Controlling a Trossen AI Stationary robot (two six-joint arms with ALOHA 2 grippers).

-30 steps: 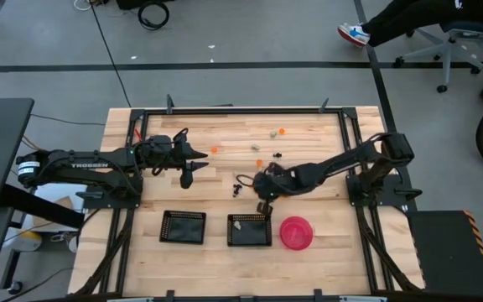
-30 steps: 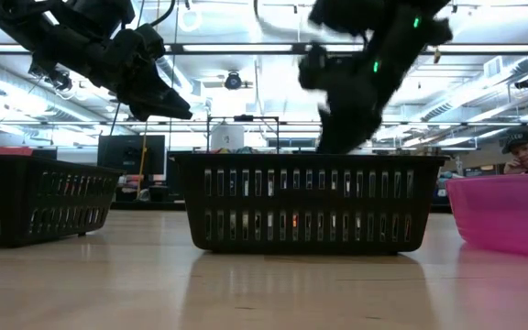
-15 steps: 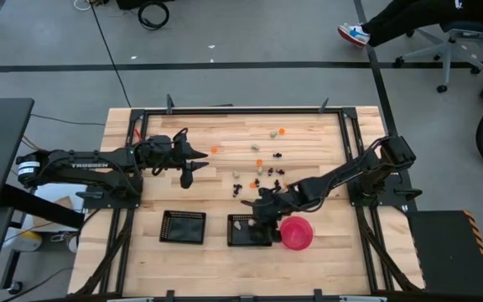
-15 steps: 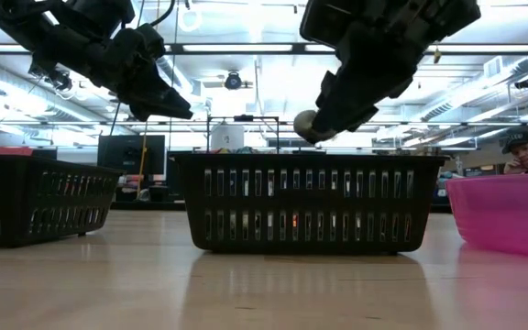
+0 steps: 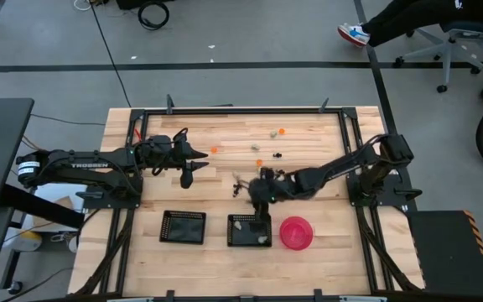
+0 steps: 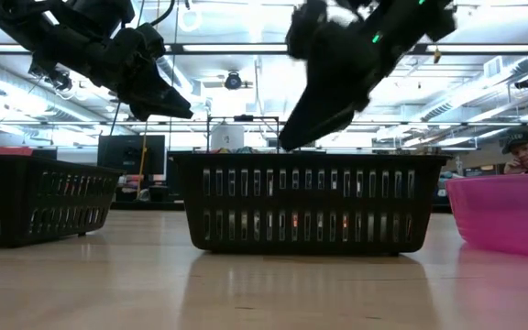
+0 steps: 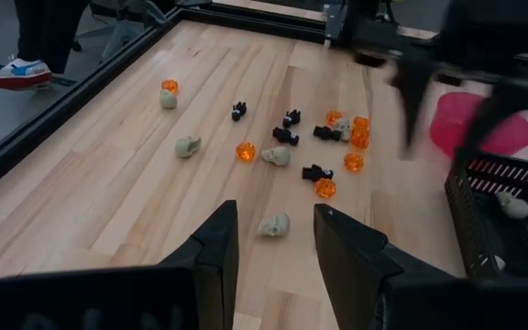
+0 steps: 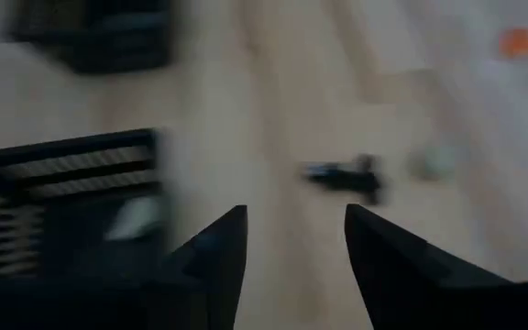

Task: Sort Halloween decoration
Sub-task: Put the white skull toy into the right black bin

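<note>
The Halloween decoration trinkets point(image 7: 287, 156), orange, black and pale, lie scattered on the wooden table's middle and far part point(image 5: 267, 155). Two pale ones point(image 7: 511, 206) lie in the middle black mesh tray point(image 5: 231, 229). My right gripper point(image 5: 257, 200) hangs open over the table by that tray's far edge, with nothing between its fingers point(image 8: 218, 257). In the low view it point(image 6: 287, 142) is above the tray's rim. My left gripper point(image 5: 186, 172) waits open above the table's left part, with nothing in it point(image 7: 271, 243).
A second black mesh tray point(image 5: 183, 226) stands left of the middle one, and a round pink bowl point(image 5: 296, 232) right of it, all near the table's front. A dark frame point(image 5: 342, 117) borders the table. A person sits beyond the table at the right point(image 6: 525, 147).
My right gripper carried a pale trinket toward the table's near edge over the middle tray, let it go, and has drawn back toward the far side. The trinket no longer shows at its fingertips.
</note>
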